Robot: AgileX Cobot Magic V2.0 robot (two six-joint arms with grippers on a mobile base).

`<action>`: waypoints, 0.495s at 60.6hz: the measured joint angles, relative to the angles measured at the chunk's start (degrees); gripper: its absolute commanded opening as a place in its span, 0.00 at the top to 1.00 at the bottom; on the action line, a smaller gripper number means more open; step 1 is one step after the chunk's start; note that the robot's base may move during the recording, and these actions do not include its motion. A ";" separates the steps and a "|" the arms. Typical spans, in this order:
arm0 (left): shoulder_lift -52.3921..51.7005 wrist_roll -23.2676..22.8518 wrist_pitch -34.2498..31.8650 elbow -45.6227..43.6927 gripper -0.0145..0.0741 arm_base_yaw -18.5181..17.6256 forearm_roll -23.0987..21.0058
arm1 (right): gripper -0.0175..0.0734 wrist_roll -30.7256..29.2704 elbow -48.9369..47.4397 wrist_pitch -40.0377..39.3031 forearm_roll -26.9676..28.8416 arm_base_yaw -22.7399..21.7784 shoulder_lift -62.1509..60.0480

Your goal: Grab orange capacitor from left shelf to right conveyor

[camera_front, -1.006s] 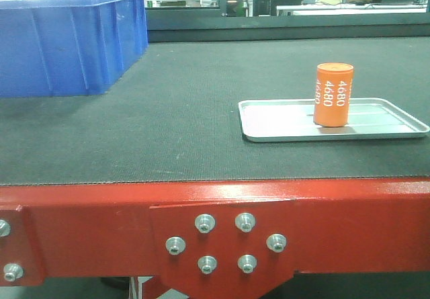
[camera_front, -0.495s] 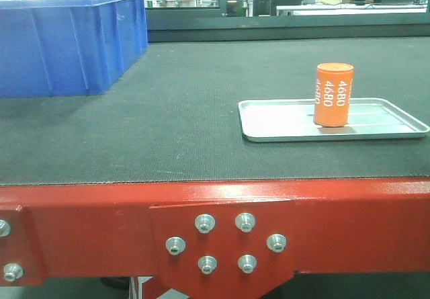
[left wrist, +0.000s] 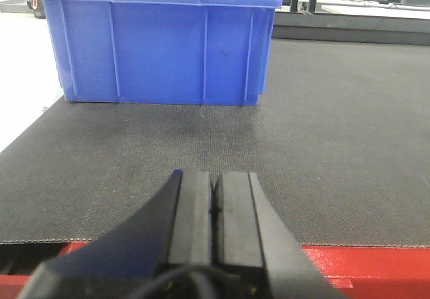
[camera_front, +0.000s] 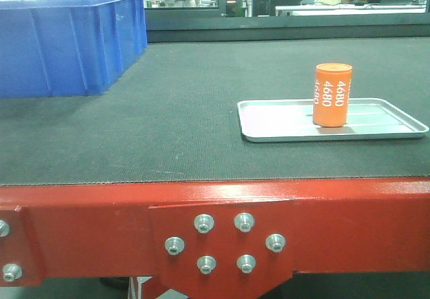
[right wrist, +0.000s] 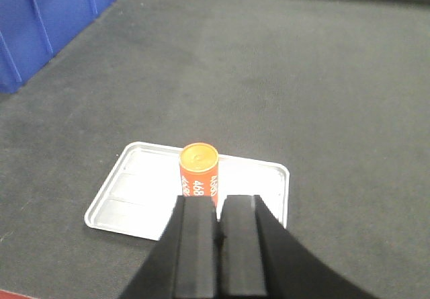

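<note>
A small orange cylindrical capacitor (camera_front: 332, 95) with white "4680" printed down its smooth side stands upright in a shallow, shiny silver rectangular metal tray (camera_front: 282, 130) with rounded corners and faint ribs across its floor. The tray lies flat on the wide dark grey-black conveyor belt (camera_front: 188, 111), whose surface has a fine woven texture; a glossy red metal frame (camera_front: 101, 225) with round silver bolt heads edges its near side. A ribbed blue plastic bin (camera_front: 67, 44) sits on the belt well apart, to the left. The left gripper (left wrist: 213, 198) has its flat black pads pressed together on nothing; the right gripper (right wrist: 218, 235), equally pinched together and empty, hangs short of the tray.
</note>
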 measured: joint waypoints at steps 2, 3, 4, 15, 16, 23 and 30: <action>0.00 0.00 0.00 0.00 0.98 0.00 0.00 | 0.74 -0.56 0.91 -0.43 0.04 -0.28 -1.12; 0.00 0.00 0.00 0.00 0.98 0.00 0.00 | 0.74 -1.01 1.61 -0.78 0.15 -0.61 -2.11; 0.00 0.00 0.00 0.00 0.98 0.00 0.00 | 0.74 -1.48 2.15 -1.23 0.15 -0.96 -3.21; 0.00 0.00 0.00 0.00 0.98 0.00 0.00 | 0.74 -2.93 14.64 -4.05 3.72 -6.78 -15.36; 0.00 0.00 0.00 0.00 0.98 0.00 0.00 | 0.74 -2.99 15.77 -4.15 4.36 -7.62 -16.72; 0.00 0.00 0.00 0.00 0.98 0.00 0.00 | 0.74 -4.19 25.01 -5.05 7.94 -12.21 -23.70; 0.00 0.00 0.00 0.00 0.98 0.00 0.00 | 0.74 -6.90 32.93 -6.59 11.20 -15.94 -31.24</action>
